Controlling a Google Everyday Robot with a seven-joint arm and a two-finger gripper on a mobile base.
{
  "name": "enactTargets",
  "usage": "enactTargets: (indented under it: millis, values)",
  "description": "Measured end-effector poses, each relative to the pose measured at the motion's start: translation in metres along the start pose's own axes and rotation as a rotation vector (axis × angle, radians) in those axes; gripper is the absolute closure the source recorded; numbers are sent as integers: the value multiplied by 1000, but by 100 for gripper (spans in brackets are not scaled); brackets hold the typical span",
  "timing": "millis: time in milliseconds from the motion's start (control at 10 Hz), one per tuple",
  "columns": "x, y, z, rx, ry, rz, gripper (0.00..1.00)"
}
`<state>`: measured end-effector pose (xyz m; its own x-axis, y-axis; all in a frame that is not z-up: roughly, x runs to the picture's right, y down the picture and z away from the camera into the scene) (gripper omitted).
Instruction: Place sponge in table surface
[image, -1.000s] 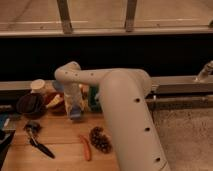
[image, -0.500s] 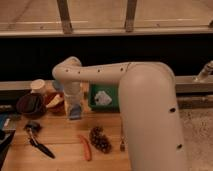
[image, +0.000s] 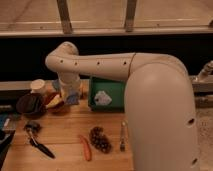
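My gripper (image: 69, 96) hangs from the white arm over the back left of the wooden table surface (image: 65, 127), just left of the green tray. It is shut, and a small blue block, the sponge (image: 74, 98), shows at its lower end, held well above the wood. The wrist hides part of the sponge.
A green tray (image: 116, 88) with a pale lumpy cloth (image: 102, 98) stands right of the gripper. To its left are a dark bowl (image: 30, 105), a pale cup (image: 37, 86) and red-yellow fruit (image: 54, 102). In front lie a black utensil (image: 39, 144), an orange stick (image: 86, 148), a pine cone (image: 100, 139) and a fork (image: 122, 136).
The arm's big link has swung right and closer to the camera, uncovering more of the green tray. The gripper has stayed over the back left of the table, still shut.
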<state>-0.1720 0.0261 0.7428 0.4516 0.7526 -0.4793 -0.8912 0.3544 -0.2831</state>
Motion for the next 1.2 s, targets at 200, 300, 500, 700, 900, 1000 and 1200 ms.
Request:
enactTargets:
  millis: [200, 300, 500, 700, 900, 1000, 1200]
  values:
    - [1, 3, 12, 0, 19, -10, 100]
    - [7, 3, 25, 0, 44, -12, 100]
    - [20, 7, 55, -4, 104, -10, 100]
    - [31, 9, 91, -19, 177, 12, 100]
    - [35, 7, 119, -34, 226, 42, 100]
    - [34, 8, 141, -48, 261, 66, 100]
    - [32, 7, 160, -67, 296, 88, 96]
